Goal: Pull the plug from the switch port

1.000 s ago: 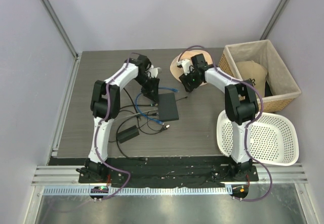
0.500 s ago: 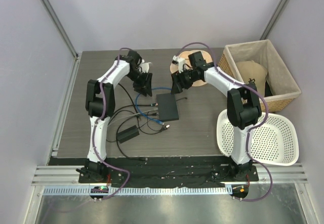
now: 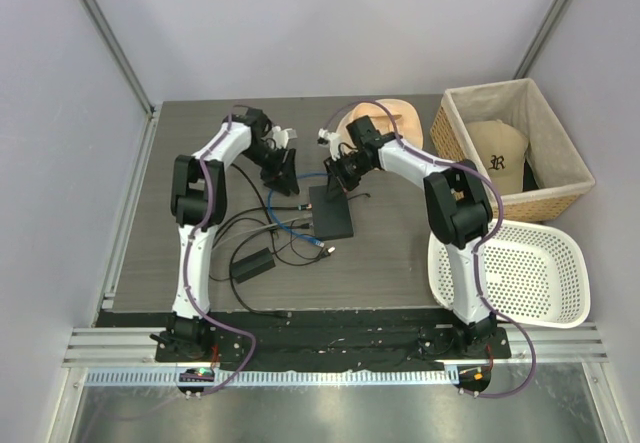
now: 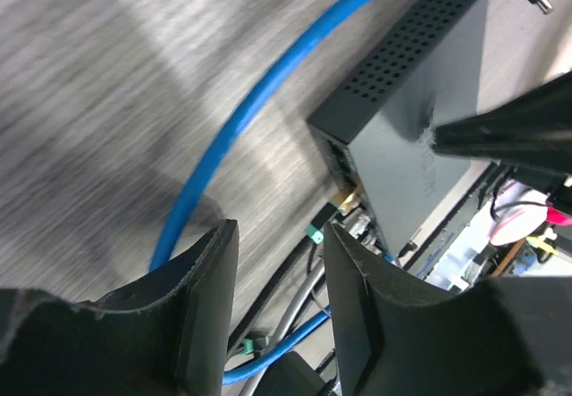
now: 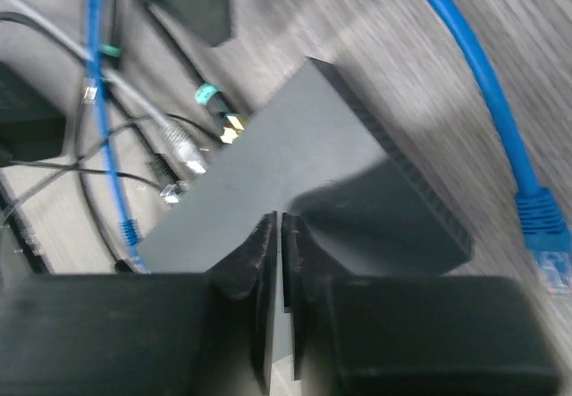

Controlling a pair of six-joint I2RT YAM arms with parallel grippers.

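Note:
The switch point(image 3: 333, 213) is a flat black box in the middle of the table; its port row point(image 4: 340, 159) faces left. Several cables meet that edge, among them a grey-cabled clear plug point(image 5: 185, 152) and a bright-blue cable point(image 3: 296, 227) whose plug point(image 5: 130, 229) lies by the near corner; I cannot tell whether it is seated. The cable's other blue end point(image 5: 543, 226) lies loose beyond the switch. My right gripper point(image 5: 280, 226) is shut, tips on the switch's top point(image 5: 295, 146). My left gripper point(image 4: 279, 231) hangs open and empty over the cables left of the switch.
A small black adapter brick point(image 3: 252, 263) and thin black leads lie near the front left. A wicker basket point(image 3: 452, 113) holding a cap stands at the back right, a white plastic basket point(image 3: 505, 268) in front of it. A round wooden piece point(image 3: 385, 113) lies behind the right arm.
My right gripper swung left from the wooden piece onto the switch's far end and shut. My left gripper drew back a little to the left and opened wider.

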